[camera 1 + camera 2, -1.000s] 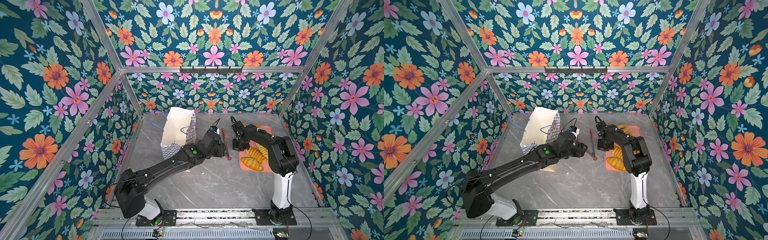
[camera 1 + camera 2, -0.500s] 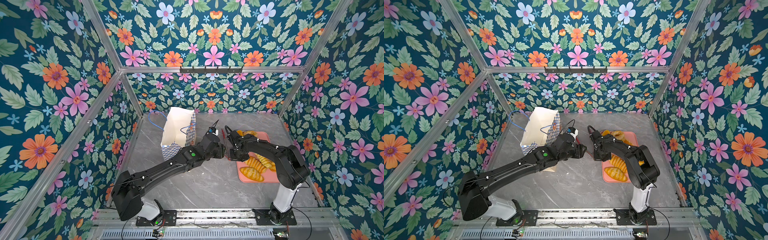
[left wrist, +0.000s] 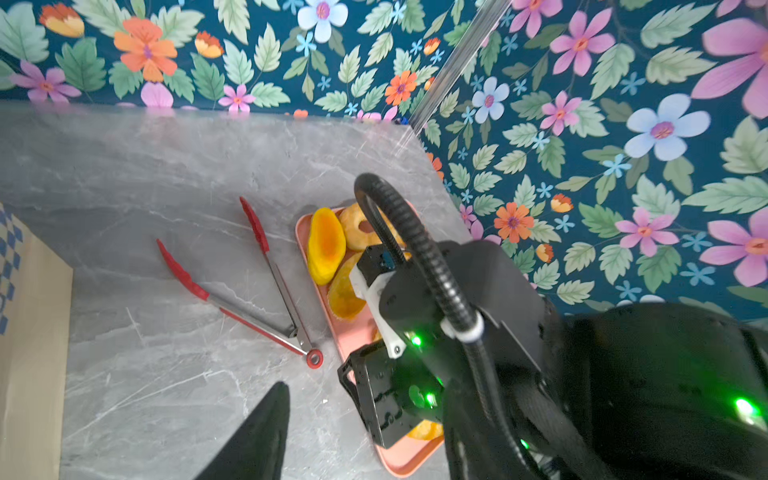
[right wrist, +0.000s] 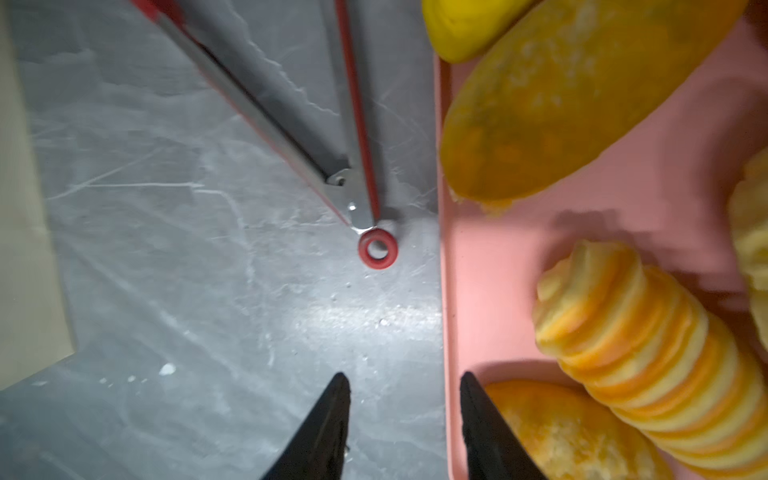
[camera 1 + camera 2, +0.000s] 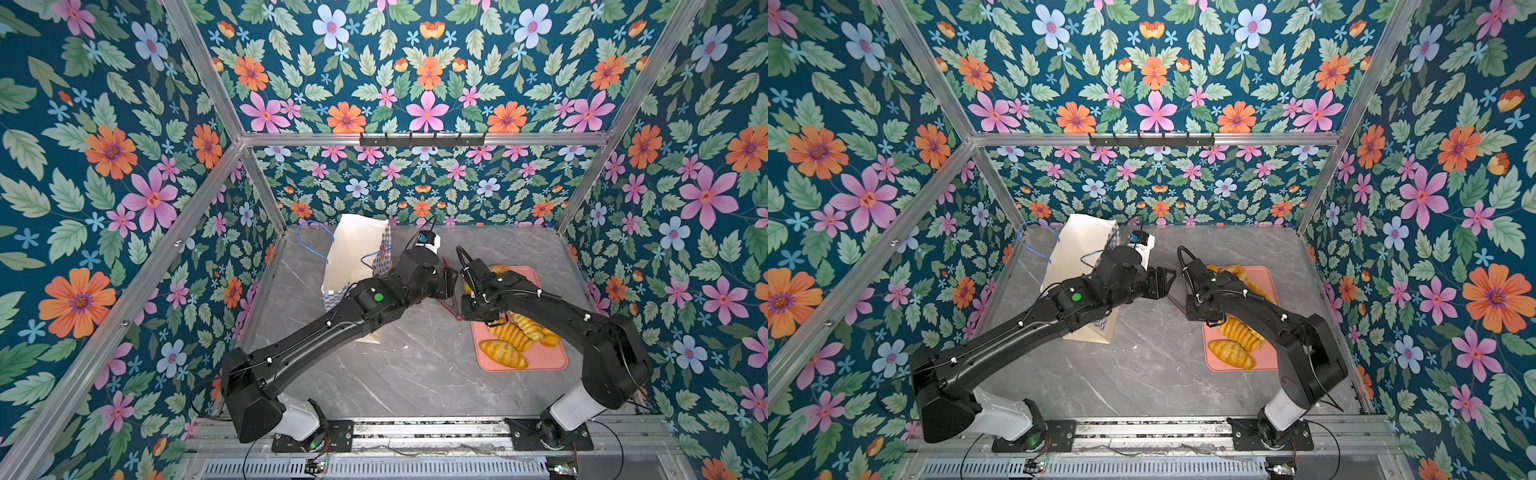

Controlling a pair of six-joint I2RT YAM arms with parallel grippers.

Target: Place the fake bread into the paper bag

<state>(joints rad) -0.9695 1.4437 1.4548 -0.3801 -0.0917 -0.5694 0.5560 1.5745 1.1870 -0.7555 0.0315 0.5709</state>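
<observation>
Pink tray [image 5: 540, 362], golden bread [image 5: 503, 354], blue-checked bag [image 5: 382, 258]

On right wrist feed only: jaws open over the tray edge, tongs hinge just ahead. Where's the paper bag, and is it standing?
Observer: The paper bag stands upright with its mouth open, toward the back left of the table. It is across the tongs from the tray.
Operator: Left arm in my way?
Observer: The left gripper hangs over the tongs, between bag and tray, jaws open with nothing in them.
</observation>
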